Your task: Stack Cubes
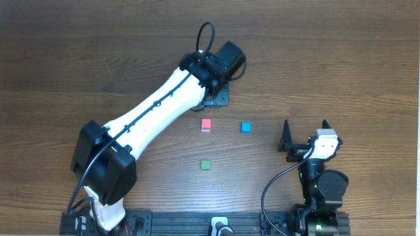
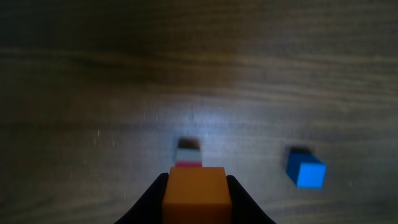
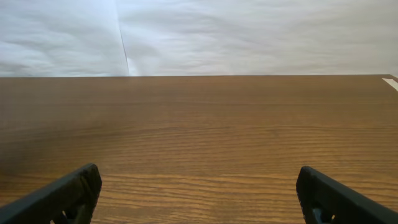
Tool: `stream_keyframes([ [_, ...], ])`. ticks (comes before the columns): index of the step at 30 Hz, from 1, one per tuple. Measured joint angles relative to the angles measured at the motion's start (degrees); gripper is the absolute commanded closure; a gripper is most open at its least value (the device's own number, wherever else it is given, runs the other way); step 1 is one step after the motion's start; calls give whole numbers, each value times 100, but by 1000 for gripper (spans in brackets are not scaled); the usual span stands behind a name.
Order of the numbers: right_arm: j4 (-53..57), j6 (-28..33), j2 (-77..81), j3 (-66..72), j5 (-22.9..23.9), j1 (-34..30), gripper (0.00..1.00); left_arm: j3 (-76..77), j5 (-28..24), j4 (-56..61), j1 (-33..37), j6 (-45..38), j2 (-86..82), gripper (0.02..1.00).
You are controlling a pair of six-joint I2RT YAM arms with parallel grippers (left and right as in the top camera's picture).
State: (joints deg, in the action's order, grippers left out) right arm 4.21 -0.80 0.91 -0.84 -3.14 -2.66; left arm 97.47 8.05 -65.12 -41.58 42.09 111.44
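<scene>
My left gripper [image 2: 196,193] is shut on an orange cube [image 2: 196,191] and hangs high above the table, near a pink cube [image 2: 188,154] that looks to sit on a pale one. From above, the pink cube [image 1: 206,124] lies mid-table with a blue cube [image 1: 246,127] to its right and a green cube [image 1: 205,165] nearer the arm bases. The blue cube [image 2: 306,171] lies apart from the pink one. My left gripper [image 1: 216,98] shows past the pink cube in the top view. My right gripper [image 1: 306,134] stands open at the right, holding nothing; its fingers [image 3: 62,196] frame bare wood.
The wooden table [image 1: 341,59] has wide free room beyond the cubes. A white wall [image 3: 249,34] stands beyond the table's far edge in the right wrist view.
</scene>
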Motion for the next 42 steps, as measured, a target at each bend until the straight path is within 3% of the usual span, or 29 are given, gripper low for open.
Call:
stream_keyframes([
  [10, 0, 0, 0, 0, 0, 0, 7, -741, 170, 310, -404, 669, -378, 879],
  [42, 0, 0, 0, 0, 0, 0, 9, -1939, 31, 1185, -404, 977, -525, 871],
])
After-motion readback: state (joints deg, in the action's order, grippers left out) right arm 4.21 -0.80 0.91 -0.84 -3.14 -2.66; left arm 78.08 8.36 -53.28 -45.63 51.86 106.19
